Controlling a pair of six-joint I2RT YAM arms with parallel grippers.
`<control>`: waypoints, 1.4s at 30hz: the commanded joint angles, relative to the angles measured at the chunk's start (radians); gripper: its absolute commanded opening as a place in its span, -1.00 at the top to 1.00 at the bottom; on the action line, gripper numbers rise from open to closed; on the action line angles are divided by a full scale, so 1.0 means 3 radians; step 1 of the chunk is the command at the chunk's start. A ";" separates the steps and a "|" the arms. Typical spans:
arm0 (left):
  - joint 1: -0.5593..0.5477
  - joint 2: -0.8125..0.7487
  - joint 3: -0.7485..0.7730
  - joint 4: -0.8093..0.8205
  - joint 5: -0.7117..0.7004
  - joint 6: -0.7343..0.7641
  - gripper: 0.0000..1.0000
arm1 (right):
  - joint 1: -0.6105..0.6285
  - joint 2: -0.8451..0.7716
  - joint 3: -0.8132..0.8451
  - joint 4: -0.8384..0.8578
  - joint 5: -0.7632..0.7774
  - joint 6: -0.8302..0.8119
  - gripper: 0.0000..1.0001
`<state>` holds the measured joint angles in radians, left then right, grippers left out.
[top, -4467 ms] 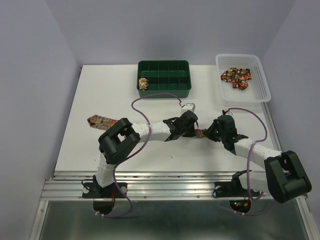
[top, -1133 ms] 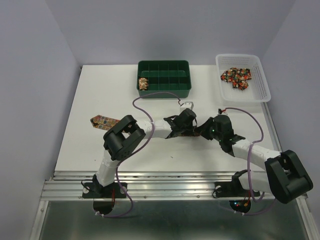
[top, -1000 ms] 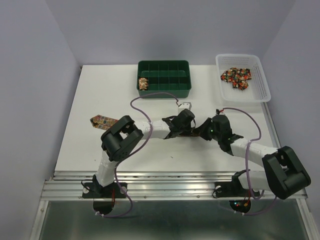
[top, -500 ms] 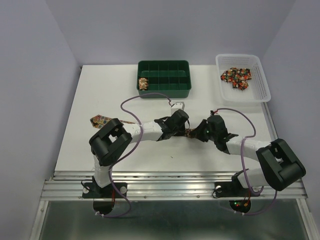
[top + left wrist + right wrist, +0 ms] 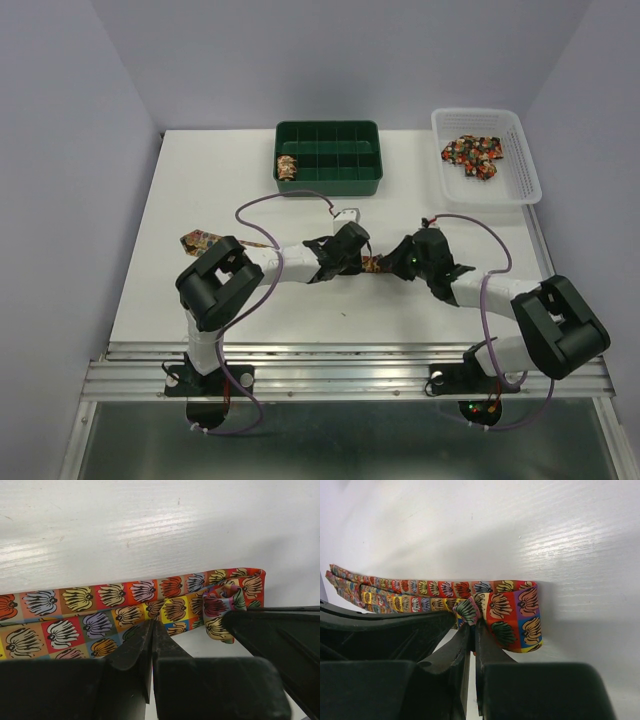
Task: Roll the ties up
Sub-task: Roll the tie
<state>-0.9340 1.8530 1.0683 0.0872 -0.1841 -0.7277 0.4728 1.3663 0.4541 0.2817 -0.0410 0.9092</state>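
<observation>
our left end effector [image 5: 152, 630] is pinched closed on the tie [image 5: 95, 611], which lies flat mid-worktop [image 5: 240, 190]; our right end effector [image 5: 473, 629] is clamped closed on the tie's folded end.

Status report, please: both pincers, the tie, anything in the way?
Left pincer shut on tie, beside the fold. Right pincer shut on the folded end. Pincers close together; nothing else in the way.
</observation>
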 commanded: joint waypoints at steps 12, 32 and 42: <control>0.0020 -0.0174 -0.0115 0.0159 0.0051 -0.0019 0.77 | 0.0086 0.0267 0.0245 0.0365 -0.0042 0.0073 0.99; 0.0025 -0.0363 -0.0166 0.0113 -0.0077 -0.0049 0.75 | 0.0193 0.0319 0.0281 0.0181 0.0249 0.0088 0.32; 0.0066 -0.0368 -0.0089 0.0144 0.0025 -0.0172 0.31 | 0.0188 0.0216 0.0214 0.0262 0.0275 0.0088 0.03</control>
<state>-0.9226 1.7954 1.0214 0.1150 -0.1806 -0.7563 0.5205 1.4513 0.5190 0.3435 0.0090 0.9390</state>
